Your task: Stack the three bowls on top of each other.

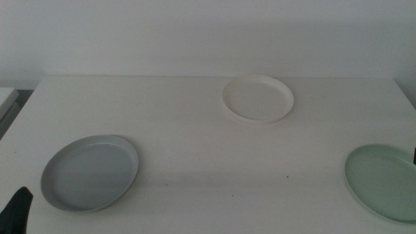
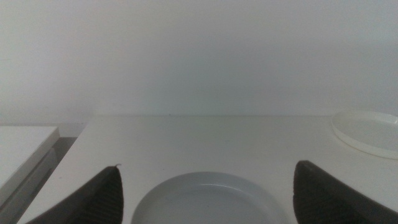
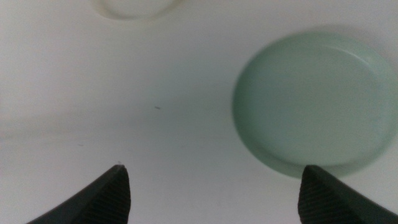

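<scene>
Three bowls lie apart on the white table. The light grey bowl point(image 1: 90, 172) is at the front left and also shows in the left wrist view point(image 2: 210, 200). The cream-white bowl point(image 1: 258, 97) is at the back centre; it shows in the left wrist view point(image 2: 368, 131) and its edge shows in the right wrist view point(image 3: 134, 7). The mint green bowl point(image 1: 385, 182) is at the front right, cut by the picture's edge, and shows in the right wrist view point(image 3: 316, 103). My left gripper point(image 2: 208, 193) is open, hanging just before the grey bowl; one jaw tip shows in the middle view point(image 1: 18, 209). My right gripper point(image 3: 214, 190) is open, above bare table beside the green bowl.
The white table point(image 1: 195, 143) has its left edge by a white ledge point(image 2: 22, 146) and a dark gap. A plain white wall rises behind the table's far edge.
</scene>
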